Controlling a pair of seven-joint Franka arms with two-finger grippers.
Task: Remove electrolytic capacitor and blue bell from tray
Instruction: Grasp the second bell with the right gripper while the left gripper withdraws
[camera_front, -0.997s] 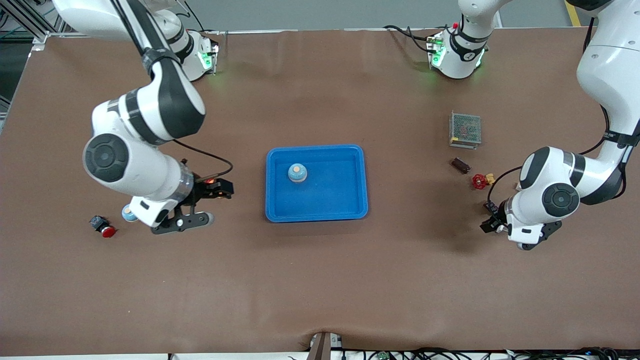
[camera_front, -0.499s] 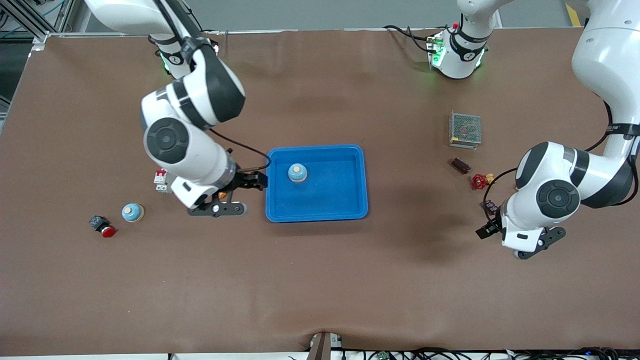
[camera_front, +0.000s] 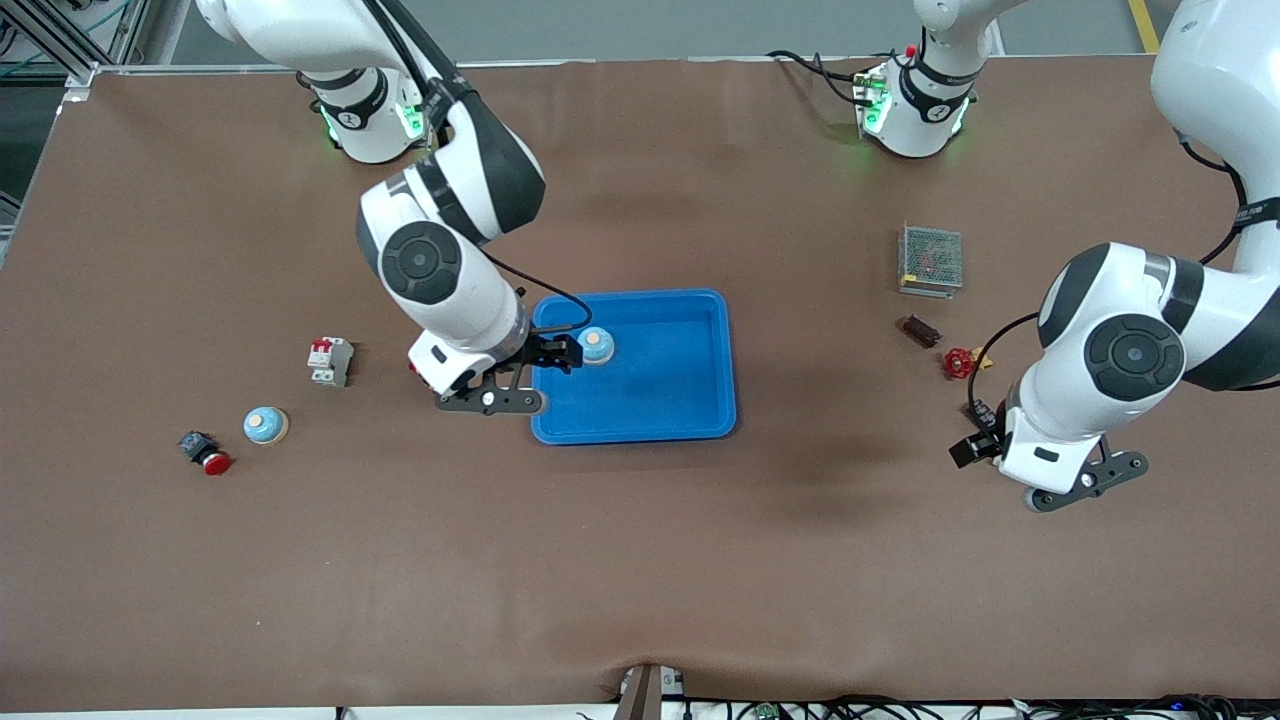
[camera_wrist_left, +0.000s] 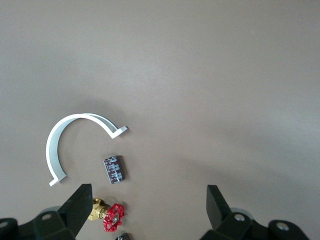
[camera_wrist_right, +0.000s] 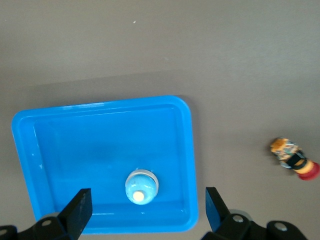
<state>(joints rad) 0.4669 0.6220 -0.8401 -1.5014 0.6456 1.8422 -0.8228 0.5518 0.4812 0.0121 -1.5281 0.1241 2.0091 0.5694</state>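
Clock face: laid on the tray (camera_front: 664, 394), twelve o'clock toward the robots' bases.
Tray: bright blue, at the centre of the brown counter (camera_front: 640, 580).
Blue bell (camera_front: 596, 345): upright inside the tray, toward its ten o'clock corner, close to the rim there. It is the only thing in the tray.
Right hand (camera_wrist_right: 147, 207): over the tray's nine o'clock rim, just beside the bell and touching nothing. Its fingers are spread wide and empty, apparently so they can straddle the dome from above.
Left hand (camera_wrist_left: 147, 210): fingers also wide and empty, over bare counter well out at four o'clock from the tray. This arm is moving, out of the right arm's way.
Dark part (camera_front: 921, 330): a small printed block on the counter at three o'clock, next to a red valve wheel (camera_front: 958, 362). It may be the capacitor, already out, but I cannot tell.
Second bell (camera_front: 265, 425): on the counter out at eight o'clock, near a red push button (camera_front: 206, 454).
Judgement: the bell's removal looks to be the step in hand.
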